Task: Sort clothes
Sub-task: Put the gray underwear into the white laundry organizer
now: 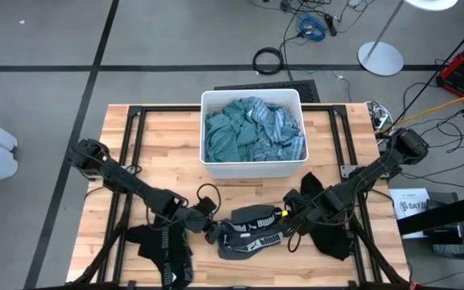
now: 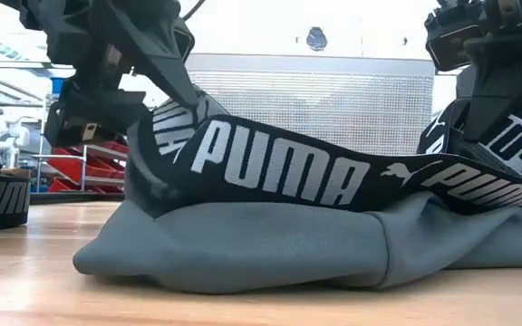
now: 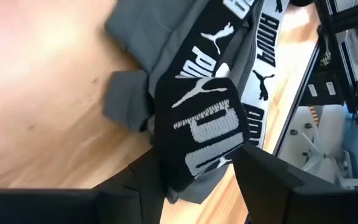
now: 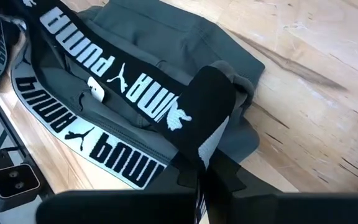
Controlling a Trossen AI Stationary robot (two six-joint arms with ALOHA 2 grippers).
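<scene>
Grey garment [image 1: 250, 235] w/ black band, lower centre. Right gripper [image 1: 294, 216] clamped on band's right end; left gripper [image 1: 209, 228] at left end, fingers parted, band between.

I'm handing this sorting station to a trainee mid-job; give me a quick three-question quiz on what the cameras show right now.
1. True or false: the white rectangular plastic bin holds teal-green and light-blue fabric garments.
2. Which gripper is shut on the black waistband with white lettering of the grey garment lying at the table's front? A) left gripper B) right gripper C) neither
3. Fill in: the left gripper's fingers stand ___ around the waistband's other end.

Key: 1 true; 2 B; 3 open. In the wrist views the right gripper pinches the band, while the left one's jaws are spread either side of it.
</scene>
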